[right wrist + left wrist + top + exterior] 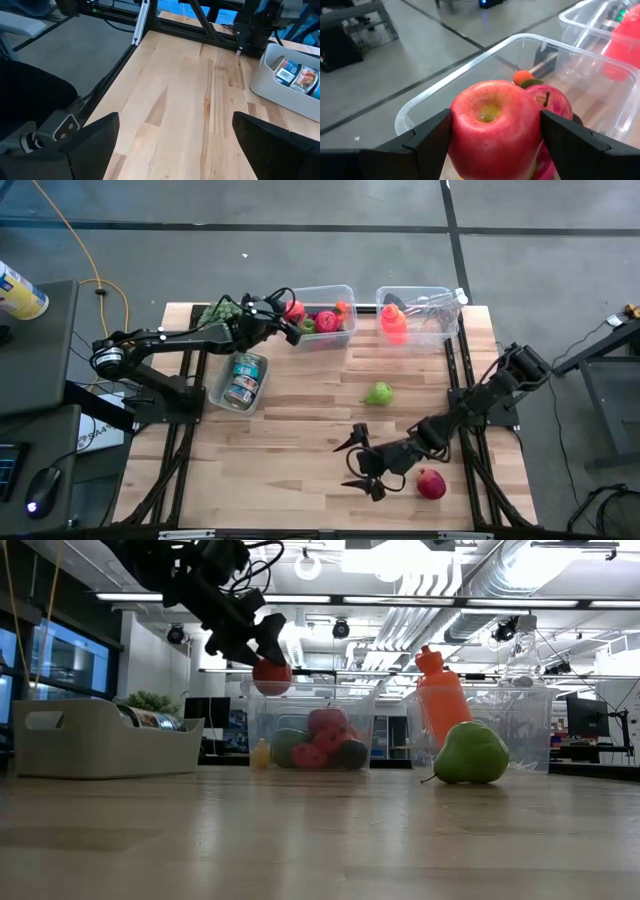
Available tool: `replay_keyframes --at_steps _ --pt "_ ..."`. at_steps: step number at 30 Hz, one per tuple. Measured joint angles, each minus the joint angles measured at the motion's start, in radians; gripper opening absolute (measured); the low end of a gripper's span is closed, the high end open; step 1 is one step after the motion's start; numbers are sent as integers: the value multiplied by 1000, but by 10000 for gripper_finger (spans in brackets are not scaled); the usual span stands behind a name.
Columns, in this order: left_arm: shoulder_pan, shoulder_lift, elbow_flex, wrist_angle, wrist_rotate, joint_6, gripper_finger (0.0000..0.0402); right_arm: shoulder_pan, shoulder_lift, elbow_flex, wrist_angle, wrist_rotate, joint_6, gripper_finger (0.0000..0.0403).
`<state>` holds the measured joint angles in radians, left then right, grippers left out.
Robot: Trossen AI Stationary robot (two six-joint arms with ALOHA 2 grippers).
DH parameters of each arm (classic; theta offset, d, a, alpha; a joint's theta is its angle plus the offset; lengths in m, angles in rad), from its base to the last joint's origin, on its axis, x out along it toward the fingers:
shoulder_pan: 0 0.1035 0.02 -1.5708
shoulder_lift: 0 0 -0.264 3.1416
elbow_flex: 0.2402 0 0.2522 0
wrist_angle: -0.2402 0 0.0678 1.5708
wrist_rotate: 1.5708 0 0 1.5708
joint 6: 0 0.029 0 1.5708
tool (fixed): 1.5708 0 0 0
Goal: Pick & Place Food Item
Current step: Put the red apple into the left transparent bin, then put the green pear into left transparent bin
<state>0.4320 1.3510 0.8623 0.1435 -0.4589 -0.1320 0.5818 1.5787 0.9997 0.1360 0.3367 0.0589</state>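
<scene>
My left gripper point(293, 310) is shut on a red apple point(495, 132) above the left end of a clear bin point(345, 292) at the far side of the table. The bin holds more fruit: a red one point(555, 100), a small orange one point(522, 76) and a green one point(288, 747). A green pear point(378, 393) rests on the table's middle. Another red fruit point(431, 483) lies near the front right. Next to it my right gripper point(352, 463) stands open over bare wood, with nothing between its fingers. My left gripper pinches the apple's two opposite sides point(456, 131) between its two fingers, with the apple's stem hollow point(485, 116) facing back toward the wrist. The fingers come from the table's left, slanting a little downward. The apple point(271, 674) is lifted clear, at about the height of the bin's rim.
A second clear bin point(440, 330) at the far right holds an orange bottle point(393, 322). A grey tray point(222, 392) with cans lies left of centre. A green leafy item point(220, 310) sits at the far left. The table's front left is bare wood.
</scene>
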Motion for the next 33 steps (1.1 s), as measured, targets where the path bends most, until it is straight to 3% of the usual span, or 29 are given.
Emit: replay_keyframes --at_steps 5,17,21,27,33 --pt "-5 0 0 0 16 53 286 -7 0 0 1 0 -1 376" --pt "-22 1 0 -5 18 46 351 -49 0 0 -22 -39 51 376" --pt "-57 -27 0 15 17 56 352 -69 0 0 -107 37 216 376" --pt "-177 -82 0 72 19 38 352 -80 -10 0 -410 188 565 376" --pt "-354 -124 1 -39 87 109 352 -67 -10 -1 -651 272 860 376"
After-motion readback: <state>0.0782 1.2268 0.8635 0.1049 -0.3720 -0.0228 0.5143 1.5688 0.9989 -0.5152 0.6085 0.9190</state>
